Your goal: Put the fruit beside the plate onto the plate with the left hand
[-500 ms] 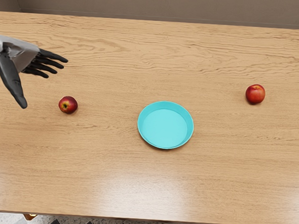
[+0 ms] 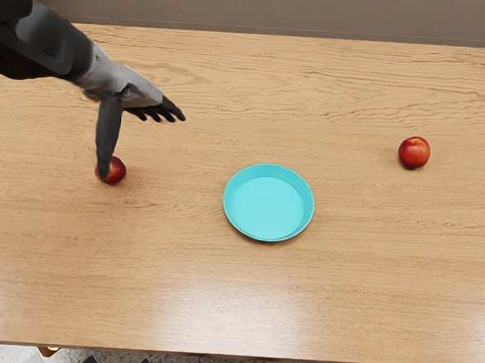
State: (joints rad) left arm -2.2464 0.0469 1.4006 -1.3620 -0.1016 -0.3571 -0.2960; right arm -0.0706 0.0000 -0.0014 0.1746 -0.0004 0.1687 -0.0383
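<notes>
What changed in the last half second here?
The left hand moved rightward over the table, fingers spread; its thumb tip now overlaps the left apple, not grasped. That apple, the right apple and the plate stayed put.

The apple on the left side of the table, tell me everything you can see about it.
The left apple is small, round and red with a yellowish patch and slightly glossy skin. It sits on the wooden table, apart from the teal plate to its right. The left hand is above it, open, with one dark digit reaching down across the apple's left edge. Whether it touches cannot be told. Nothing grasps the apple.
</notes>
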